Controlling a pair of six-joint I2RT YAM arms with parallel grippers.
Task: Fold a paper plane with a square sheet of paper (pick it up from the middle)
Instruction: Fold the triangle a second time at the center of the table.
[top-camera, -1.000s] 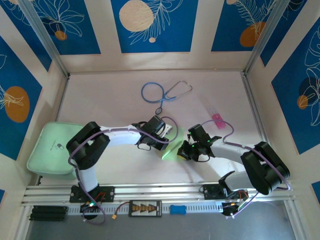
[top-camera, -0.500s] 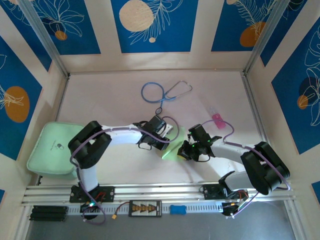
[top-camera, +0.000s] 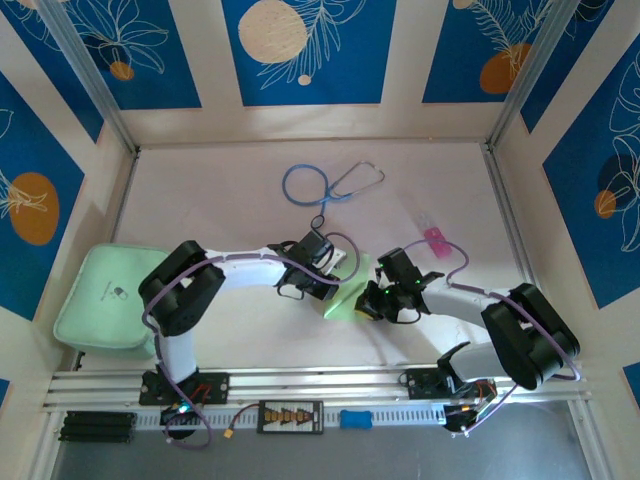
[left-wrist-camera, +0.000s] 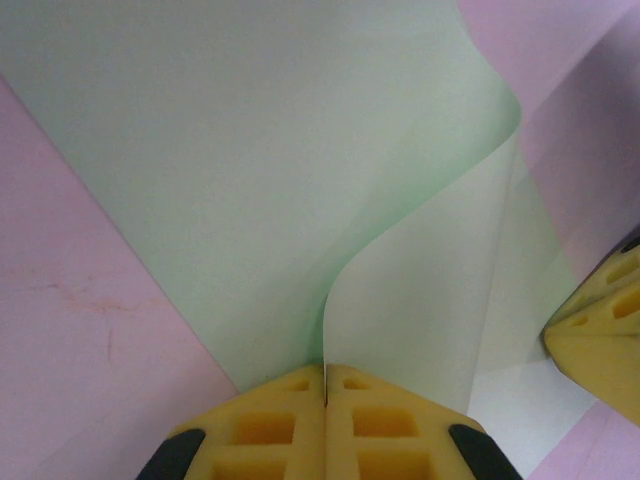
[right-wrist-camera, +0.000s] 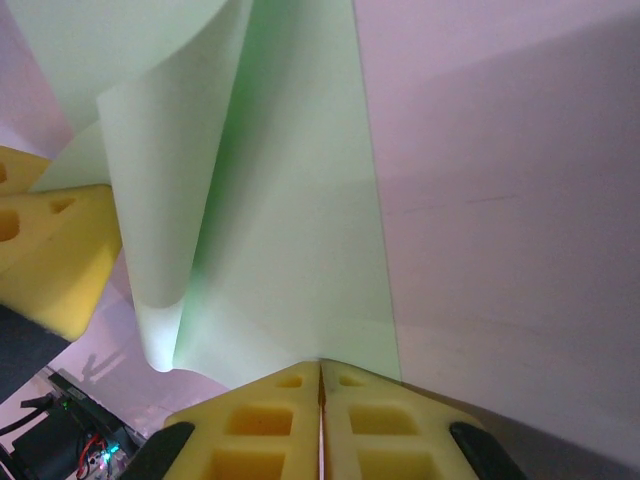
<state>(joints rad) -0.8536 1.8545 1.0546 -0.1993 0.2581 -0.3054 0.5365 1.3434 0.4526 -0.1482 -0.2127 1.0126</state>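
Very little moves on my end. My left arm swings its dark elbow joint slightly rightward, and the left gripper stays where it is. The thin pale green square sheet of paper it pinches stays still with it.

Mid-table, a thin pale green square sheet of paper lies between the left gripper and the right gripper on the pale flat tabletop. Behind it lies a blue-tubed stethoscope. To the right rear sits a small pink plastic object. A mint-green rounded plastic bin sits at the near left edge.
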